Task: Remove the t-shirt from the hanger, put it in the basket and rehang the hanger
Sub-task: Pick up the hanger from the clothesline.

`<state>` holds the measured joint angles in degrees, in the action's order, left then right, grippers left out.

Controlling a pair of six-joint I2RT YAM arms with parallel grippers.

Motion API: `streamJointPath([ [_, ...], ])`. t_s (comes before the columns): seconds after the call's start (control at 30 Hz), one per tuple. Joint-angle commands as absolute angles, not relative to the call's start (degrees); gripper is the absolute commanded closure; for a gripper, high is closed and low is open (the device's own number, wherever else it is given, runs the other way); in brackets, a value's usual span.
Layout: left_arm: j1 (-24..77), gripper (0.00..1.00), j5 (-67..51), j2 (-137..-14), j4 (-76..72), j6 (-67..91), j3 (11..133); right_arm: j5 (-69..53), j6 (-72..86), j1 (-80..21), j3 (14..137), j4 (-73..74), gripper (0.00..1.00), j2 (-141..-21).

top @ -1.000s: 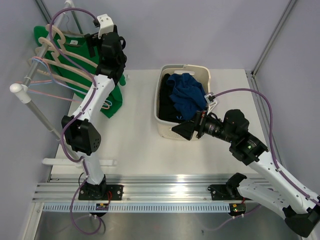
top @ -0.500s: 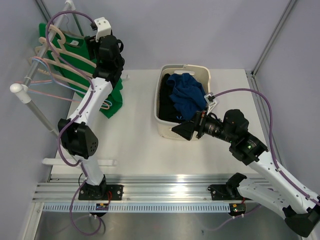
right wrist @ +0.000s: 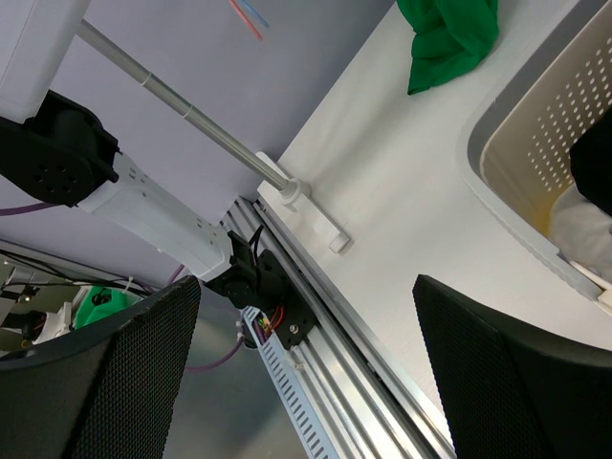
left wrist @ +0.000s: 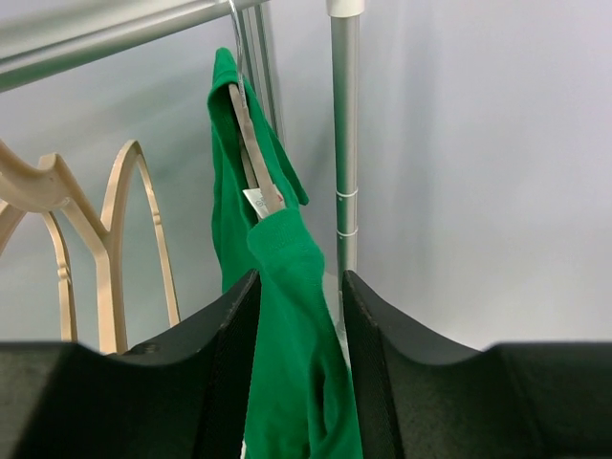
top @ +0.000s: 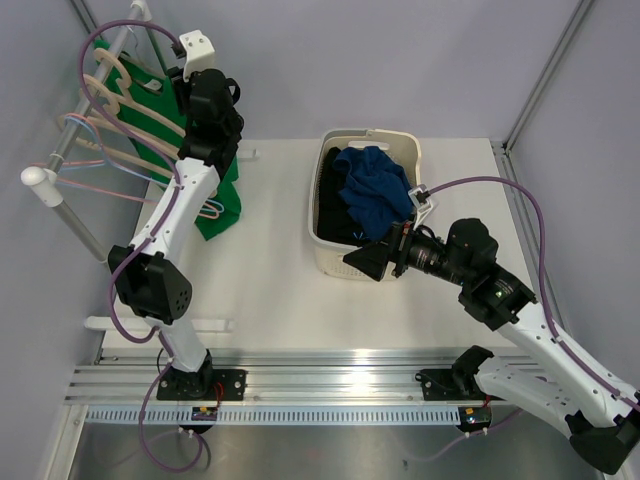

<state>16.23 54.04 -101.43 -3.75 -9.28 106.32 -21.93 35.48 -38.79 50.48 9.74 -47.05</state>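
From above we see the green t-shirt [top: 222, 208] hanging at the rail [top: 52, 150]. Left wrist: our left gripper [left wrist: 299, 296] straddles its soft, light shoulder below the hanger [left wrist: 251, 153]; whether it pinches, we cannot tell. Right wrist: our right gripper [right wrist: 306, 296] gapes, empty.

The left arm [top: 175, 205] and right arm [top: 545, 345] are built alike: white links between chunky black joints, each on a black base plate [top: 205, 385]. A purple cable [top: 530, 200] loops along each. A white camera housing [top: 193, 47] caps the left wrist. The right gripper [right wrist: 306, 316] has black mesh-textured fingers; the left gripper [left wrist: 301, 287] has smooth black ones.
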Motion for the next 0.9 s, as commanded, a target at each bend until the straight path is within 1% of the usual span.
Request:
streamJointPath([
  [0.0, 15.8, 0.59, 55.4, -100.5, -8.1, -10.6, 106.5, -21.7, 34.2, -39.6, 53.3, 9.5, 0.0, -47.1],
  [0.1, 15.8, 0.63, 55.4, -100.9, -8.0, -10.8, 106.5, -22.0, 34.3, -39.5, 53.3, 9.4, 0.01, -47.2],
  [0.17, 15.8, 0.63, 55.4, -101.2, -7.5, -10.4, 106.6, -22.0, 34.3, -39.5, 53.3, 9.4, 0.01, -46.9],
  [0.27, 15.5, 0.6, 55.8, -102.2, -5.3, -9.0, 107.7, -22.0, 34.3, -39.5, 53.3, 9.5, 0.0, -47.0],
  [0.33, 15.0, 0.6, 56.2, -103.1, -2.2, -7.6, 109.2, -22.0, 34.2, -39.6, 53.3, 9.6, 0.0, -46.9],
  [0.57, 14.6, 0.56, 57.4, -103.4, -1.7, -7.6, 108.6, -22.1, 34.2, -39.5, 53.3, 9.5, 0.01, -46.8],
  [0.67, 14.4, 0.65, 56.3, -102.7, -1.6, -7.7, 108.3, -22.0, 34.1, -39.6, 53.3, 9.7, 0.0, -46.8],
  [0.7, 14.4, 0.8, 56.1, -102.6, -1.7, -7.9, 108.3, -21.9, 34.1, -39.6, 53.3, 9.7, 0.01, -46.8],
  [0.77, 14.4, 0.95, 55.8, -102.0, -1.7, -7.9, 108.1, -21.9, 34.2, -39.6, 53.3, 9.5, 0.0, -47.0],
  [0.8, 14.4, 1.0, 56.0, -101.3, -1.7, -7.9, 108.0, -22.1, 34.2, -39.6, 53.3, 9.5, 0.0, -47.0],
  [0.87, 14.4, 1.0, 56.3, -100.5, -1.8, -8.3, 108.1, -22.1, 34.2, -39.5, 53.3, 9.4, 0.0, -47.4],
])
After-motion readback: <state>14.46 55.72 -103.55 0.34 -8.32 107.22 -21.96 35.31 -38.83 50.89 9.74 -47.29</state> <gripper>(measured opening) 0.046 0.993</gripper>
